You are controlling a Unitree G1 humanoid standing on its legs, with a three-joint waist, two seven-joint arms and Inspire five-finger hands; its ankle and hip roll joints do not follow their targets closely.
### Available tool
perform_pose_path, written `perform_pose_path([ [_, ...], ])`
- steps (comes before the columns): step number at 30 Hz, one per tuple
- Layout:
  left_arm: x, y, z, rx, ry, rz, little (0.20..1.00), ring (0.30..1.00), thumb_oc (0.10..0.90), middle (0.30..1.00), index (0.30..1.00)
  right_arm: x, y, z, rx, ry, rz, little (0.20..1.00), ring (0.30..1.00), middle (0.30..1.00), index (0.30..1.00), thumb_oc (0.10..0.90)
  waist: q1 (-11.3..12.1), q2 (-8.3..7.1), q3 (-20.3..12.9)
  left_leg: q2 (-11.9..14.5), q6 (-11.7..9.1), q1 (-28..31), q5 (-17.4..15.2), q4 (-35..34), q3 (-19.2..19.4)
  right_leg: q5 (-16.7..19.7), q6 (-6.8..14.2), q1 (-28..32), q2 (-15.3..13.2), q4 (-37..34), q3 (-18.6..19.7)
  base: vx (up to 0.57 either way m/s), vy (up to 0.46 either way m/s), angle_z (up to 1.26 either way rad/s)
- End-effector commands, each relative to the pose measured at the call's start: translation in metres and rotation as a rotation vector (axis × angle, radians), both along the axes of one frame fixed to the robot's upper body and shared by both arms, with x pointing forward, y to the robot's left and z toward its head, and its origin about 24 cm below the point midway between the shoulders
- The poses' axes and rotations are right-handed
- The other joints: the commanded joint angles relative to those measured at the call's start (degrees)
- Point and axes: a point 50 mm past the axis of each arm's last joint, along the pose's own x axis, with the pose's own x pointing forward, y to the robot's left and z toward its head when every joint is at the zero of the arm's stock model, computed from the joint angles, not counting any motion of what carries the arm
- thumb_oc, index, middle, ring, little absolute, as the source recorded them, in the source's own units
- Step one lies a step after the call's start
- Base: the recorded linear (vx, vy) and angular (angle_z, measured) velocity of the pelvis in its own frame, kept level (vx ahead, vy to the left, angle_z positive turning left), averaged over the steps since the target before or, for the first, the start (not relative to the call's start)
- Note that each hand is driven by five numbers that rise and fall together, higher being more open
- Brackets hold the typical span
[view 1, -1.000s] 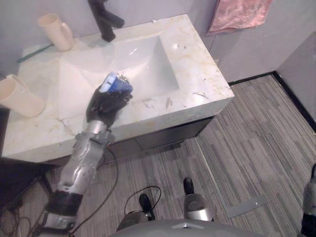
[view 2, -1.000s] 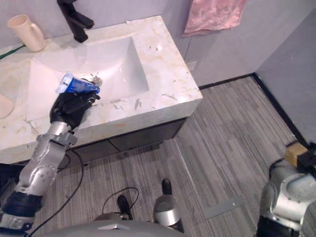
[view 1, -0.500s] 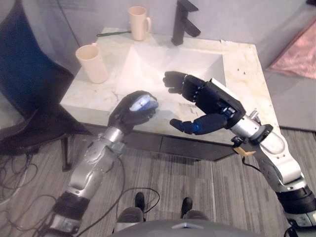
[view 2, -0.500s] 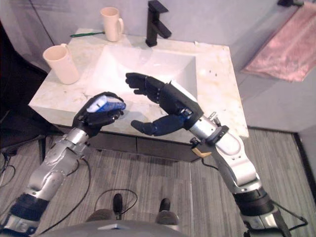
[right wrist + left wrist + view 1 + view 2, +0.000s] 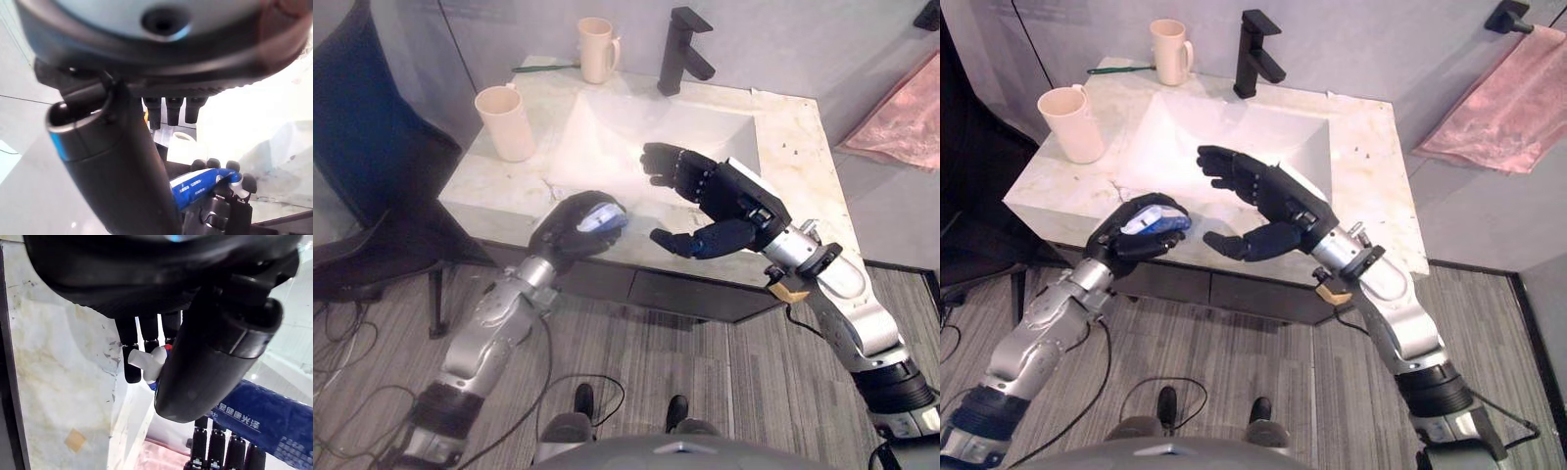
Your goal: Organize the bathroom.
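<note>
Worktop (image 5: 798,186): pale marble vanity top against the wall, with dark cabinet fronts below its front edge.
Basin (image 5: 636,137): white, sunk in the middle of the worktop.
Towel (image 5: 1503,103): pink, hangs on the wall to the right of the worktop.
Chair (image 5: 372,147): dark, stands to the left of the worktop.
Right hand (image 5: 724,201): spread wide above the front of the basin, fingers straight and pointing left, thumb apart below them; it holds nothing and is just beside the left hand, not touching it.
Left hand (image 5: 570,227): at the front edge of the worktop, left of the basin, fingers and thumb curled round the tube.
Tap (image 5: 680,49): black, upright at the back of the basin.
Near cup (image 5: 505,121): cream, with a handle, upright on the worktop left of the basin.
Far cup (image 5: 596,49): cream, with a handle, upright at the back left corner, near the tap.
Tube (image 5: 1156,220): blue and white, lies across the left hand's palm, one end sticking out past the fingers toward the right hand.
Toothbrush (image 5: 544,67): green, lies flat on the worktop just left of the far cup.
</note>
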Motion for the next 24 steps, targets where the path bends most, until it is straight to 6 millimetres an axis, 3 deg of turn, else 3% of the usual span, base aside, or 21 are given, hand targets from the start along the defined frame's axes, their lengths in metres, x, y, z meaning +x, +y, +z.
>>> perform_pose_path([
  [1, 0.010, -0.025, 0.013, -0.023, -0.086, -0.093, 0.300, 0.300, 0.400, 0.300, 0.300, -0.003, 0.018, 0.063, 0.030, -0.287, 0.111, 0.900, 0.900, 0.900, 0.900, 0.800, 0.53, 3.58, -3.37, -1.62, 0.55, 3.45, -9.06, 3.65, 1.65, -6.95, 3.87, -2.47, 3.29, 4.41, 1.23, 0.05, -0.029, 0.00],
  [6, 0.010, -0.026, 0.008, -0.012, -0.066, -0.100, 0.300, 0.300, 0.400, 0.300, 0.300, 0.000, 0.032, 0.072, 0.009, -0.296, 0.152, 0.900, 0.900, 0.900, 0.900, 0.800, 1.23, 3.64, -3.64, -1.56, 0.24, 3.62, -8.92, 3.55, 1.20, -6.98, 3.57, -1.67, 3.53, 3.83, 0.71, 0.05, -0.028, 0.01],
  [9, 0.009, -0.026, 0.006, -0.007, -0.058, -0.107, 0.300, 0.300, 0.400, 0.300, 0.300, 0.001, 0.038, 0.073, -0.007, -0.292, 0.164, 0.811, 0.811, 0.811, 0.811, 0.740, 1.63, 3.72, -3.81, -1.54, 0.11, 3.61, -8.82, 3.58, 0.90, -7.09, 3.41, -1.31, 3.61, 3.67, 0.34, 0.05, -0.023, 0.03],
  [10, 0.009, -0.027, 0.005, -0.002, -0.057, -0.109, 0.300, 0.300, 0.400, 0.300, 0.300, 0.002, 0.041, 0.073, -0.008, -0.285, 0.174, 0.625, 0.625, 0.625, 0.625, 0.616, 1.81, 3.76, -3.92, -1.52, 0.09, 3.63, -8.81, 3.61, 0.82, -7.18, 3.33, -1.17, 3.62, 3.64, 0.15, 0.05, -0.020, 0.03],
  [14, 0.008, -0.027, 0.005, 0.001, -0.055, -0.107, 0.300, 0.300, 0.400, 0.300, 0.300, 0.002, 0.045, 0.071, -0.022, -0.279, 0.187, 0.547, 0.547, 0.547, 0.547, 0.565, 2.13, 3.80, -3.96, -1.51, 0.05, 3.50, -8.81, 3.88, 0.75, -7.31, 3.20, -0.96, 3.66, 3.66, -0.12, 0.01, -0.004, 0.01],
  [15, 0.008, -0.026, 0.005, 0.006, -0.058, -0.103, 0.300, 0.300, 0.400, 0.300, 0.300, 0.003, 0.045, 0.069, -0.037, -0.264, 0.189, 0.564, 0.564, 0.564, 0.564, 0.576, 2.19, 3.82, -3.93, -1.51, 0.05, 3.47, -8.77, 3.96, 0.67, -7.44, 3.11, -0.78, 3.72, 3.70, -0.18, 0.00, 0.000, 0.00],
  [16, 0.008, -0.026, 0.005, 0.007, -0.057, -0.103, 0.300, 0.300, 0.400, 0.300, 0.300, 0.003, 0.045, 0.068, -0.046, -0.258, 0.187, 0.684, 0.684, 0.684, 0.684, 0.656, 2.18, 3.83, -3.91, -1.52, 0.08, 3.53, -8.73, 3.92, 0.63, -7.47, 3.09, -0.73, 3.75, 3.74, -0.20, 0.03, -0.019, 0.03],
  [17, 0.007, -0.025, 0.005, 0.008, -0.056, -0.101, 0.300, 0.300, 0.400, 0.300, 0.300, 0.002, 0.044, 0.065, -0.058, -0.240, 0.192, 0.735, 0.735, 0.735, 0.735, 0.690, 2.17, 3.82, -3.91, -1.42, 0.03, 3.59, -8.59, 3.76, 0.66, -7.49, 3.07, -0.60, 3.78, 3.74, -0.31, 0.00, 0.000, 0.00],
  [18, 0.007, -0.025, 0.005, 0.009, -0.056, -0.101, 0.300, 0.300, 0.400, 0.300, 0.300, 0.002, 0.044, 0.063, -0.063, -0.235, 0.192, 0.587, 0.587, 0.587, 0.587, 0.591, 2.16, 3.82, -3.92, -1.40, 0.01, 3.62, -8.55, 3.70, 0.66, -7.49, 3.07, -0.57, 3.79, 3.74, -0.35, 0.00, 0.000, 0.00],
  [21, 0.007, -0.024, 0.006, 0.012, -0.055, -0.101, 0.300, 0.300, 0.400, 0.300, 0.300, 0.002, 0.041, 0.059, -0.084, -0.218, 0.189, 0.552, 0.552, 0.552, 0.552, 0.568, 2.02, 3.78, -3.85, -1.33, 0.02, 3.78, -8.48, 3.59, 0.69, -7.49, 3.09, -0.54, 3.83, 3.82, -0.40, 0.00, 0.000, 0.00],
  [22, 0.007, -0.024, 0.006, 0.011, -0.055, -0.101, 0.300, 0.300, 0.400, 0.300, 0.300, 0.002, 0.040, 0.056, -0.095, -0.210, 0.190, 0.408, 0.408, 0.408, 0.408, 0.472, 1.93, 3.79, -3.84, -1.30, 0.03, 3.84, -8.47, 3.58, 0.70, -7.49, 3.10, -0.53, 3.87, 3.86, -0.37, 0.01, -0.013, 0.04],
  [24, 0.006, -0.022, 0.006, 0.011, -0.054, -0.095, 0.300, 0.300, 0.400, 0.300, 0.300, 0.001, 0.037, 0.054, -0.095, -0.201, 0.185, 0.300, 0.300, 0.300, 0.300, 0.400, 1.63, 3.87, -3.76, -1.16, 0.01, 4.04, -8.42, 3.53, 0.83, -7.50, 3.06, -0.43, 4.03, 3.87, -0.21, 0.01, -0.012, 0.04],
])
